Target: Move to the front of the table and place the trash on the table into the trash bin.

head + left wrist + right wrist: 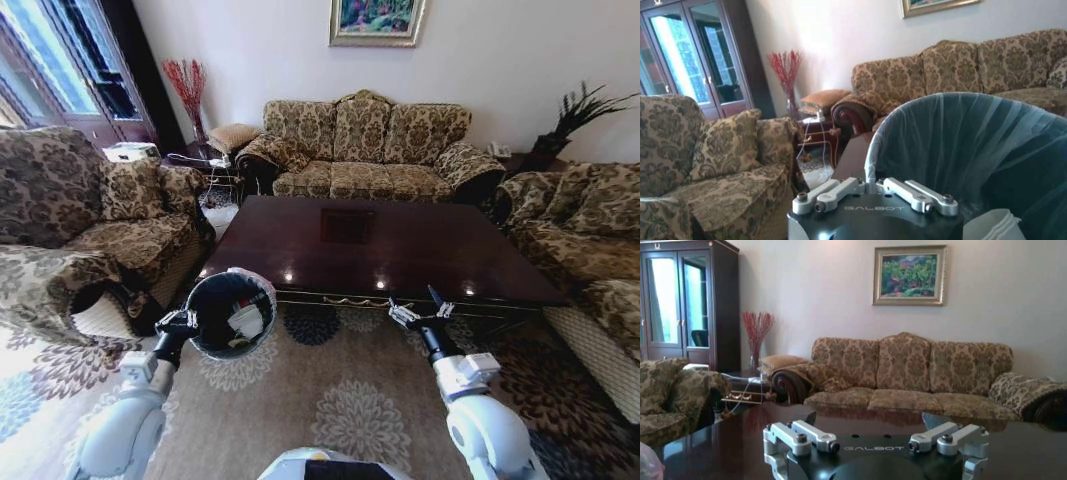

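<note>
Bin (232, 312) held up off the carpet at the near left corner of the surface (400, 250), left gripper (183, 322) shut on its rim, fingers (907, 192) clamped over the lip where the bag folds across. Inside, white crumpled paper (246, 320) and other scraps lying in the bag. Right gripper (420, 312) hovering just before the near edge of the surface, fingers (933, 419) spread wide with nothing between them. Glossy dark top bare of litter from near edge to far edge, so probably close to finished. Likely a light load: thin-walled bin, soft slippery liner, apt to swing or slide if pinched on the bag alone. Best taken on the stiff rim, through the liner, and kept level so the contents stay put.
</note>
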